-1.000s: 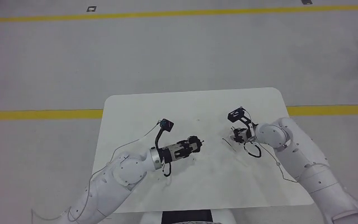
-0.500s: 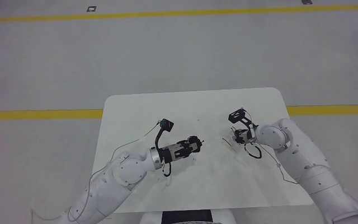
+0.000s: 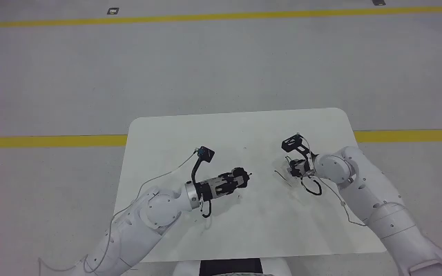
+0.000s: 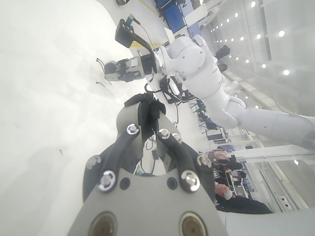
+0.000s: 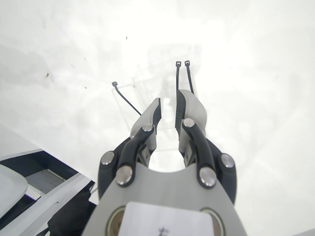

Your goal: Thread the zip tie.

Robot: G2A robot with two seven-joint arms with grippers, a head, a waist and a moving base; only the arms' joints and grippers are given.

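Note:
Three black zip ties lie on a clear plastic stand (image 5: 157, 84) on the white table (image 3: 166, 138). Two zip ties (image 5: 177, 74) (image 5: 189, 74) run side by side, and a third zip tie (image 5: 124, 95) lies apart at an angle. My right gripper (image 5: 169, 96) is open over the stand, and one of the paired ties runs along the inner pad of one finger. In the top view the right gripper (image 3: 293, 168) sits right of the table's middle, with the ties (image 3: 280, 174) beside it. My left gripper (image 4: 147, 114) (image 3: 240, 177) hovers near mid-table, shut, its black pads pressed together.
The left wrist view shows the right gripper (image 4: 110, 71) and zip ties (image 4: 103, 84) farther off, near the table's rounded corner. Bare white table surface lies between the two grippers and toward the far edge. A yellow line (image 3: 62, 141) crosses the floor beyond the table.

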